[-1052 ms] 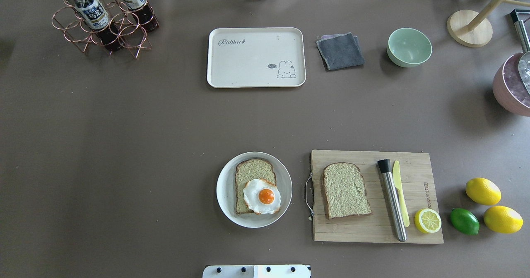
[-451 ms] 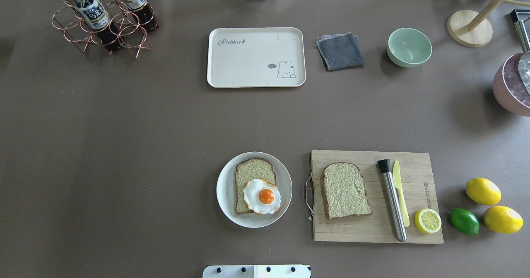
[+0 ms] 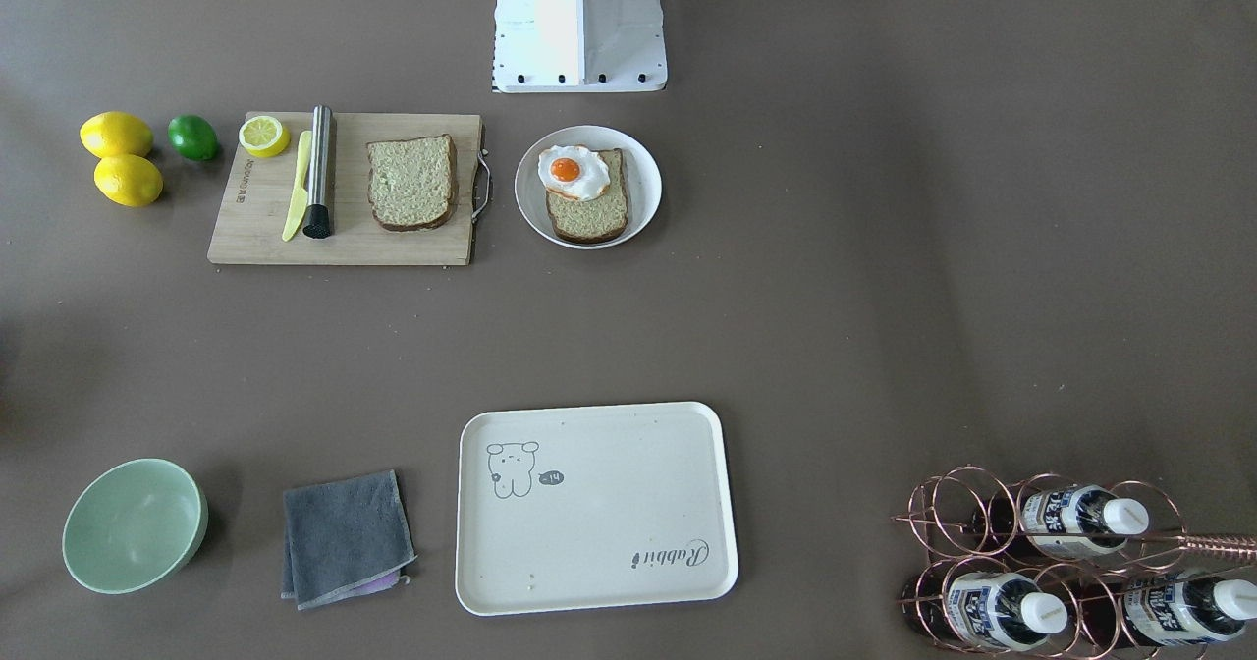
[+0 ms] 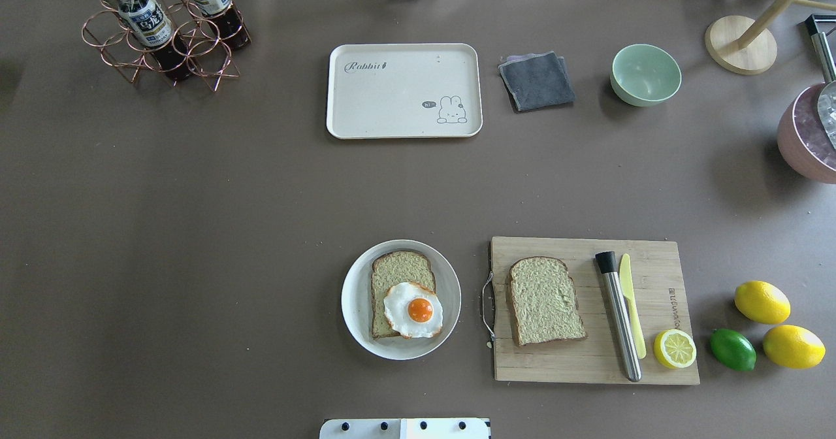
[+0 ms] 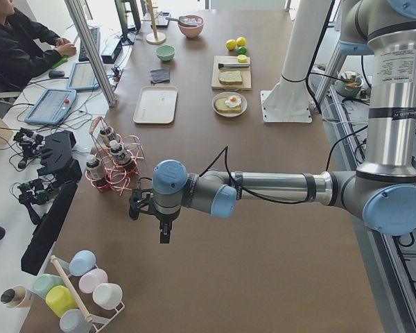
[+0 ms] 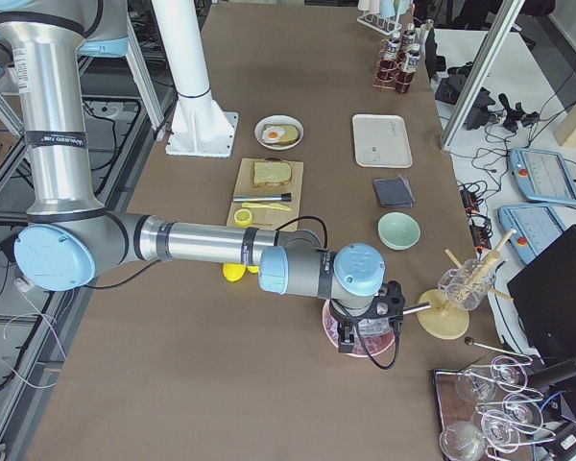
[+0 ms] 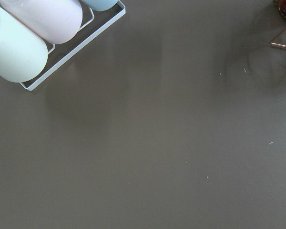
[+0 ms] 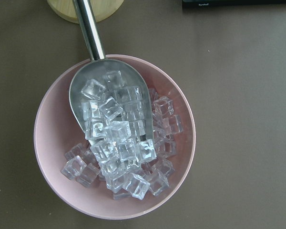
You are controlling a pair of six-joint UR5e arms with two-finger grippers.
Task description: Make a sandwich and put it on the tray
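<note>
One bread slice [image 4: 400, 270] lies on a round white plate [image 4: 356, 308] with the fried egg [image 4: 413, 309] on top of it. The second slice [image 4: 545, 300] lies on the wooden cutting board [image 4: 653, 249]. The cream tray [image 4: 392, 99] sits bare at the far centre. My left gripper [image 5: 164, 234] hangs over bare table at the far left end, near the bottle rack. My right gripper [image 6: 363, 338] hangs over the pink ice bowl at the far right end. I cannot tell whether either is open or shut.
On the board lie a steel rod [image 4: 618, 315], a yellow knife [image 4: 631, 302] and a lemon half [image 4: 675, 348]. Two lemons and a lime [image 4: 733, 349] sit to its right. Bottle rack [image 4: 163, 31], grey cloth [image 4: 537, 81], green bowl [image 4: 645, 74], ice bowl [image 8: 52, 167] and cups [image 7: 33, 38] line the edges.
</note>
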